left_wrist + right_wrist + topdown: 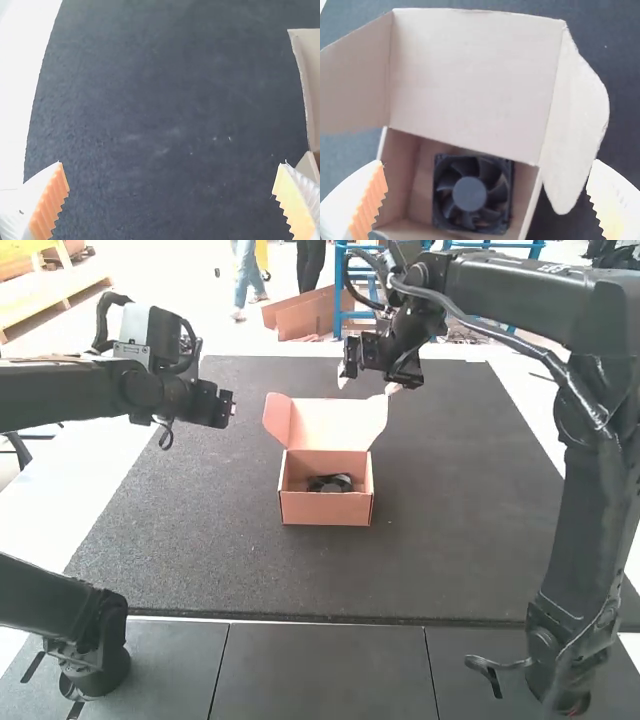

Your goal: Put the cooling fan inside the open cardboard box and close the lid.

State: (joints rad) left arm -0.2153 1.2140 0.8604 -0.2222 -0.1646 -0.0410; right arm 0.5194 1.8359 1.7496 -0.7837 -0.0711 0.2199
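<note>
Fan (472,194) sits in the box (325,495), so closing comes next. Left tool (170,205) and right tool (490,207) gape wide, empty; lid (470,80) needs pushing down.

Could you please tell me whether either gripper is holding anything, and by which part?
Nothing is held: the left gripper and right gripper are both open; the fan lies inside the box.

no text, label or number can be read on the cardboard box (325,505) or elsewhere.
</note>
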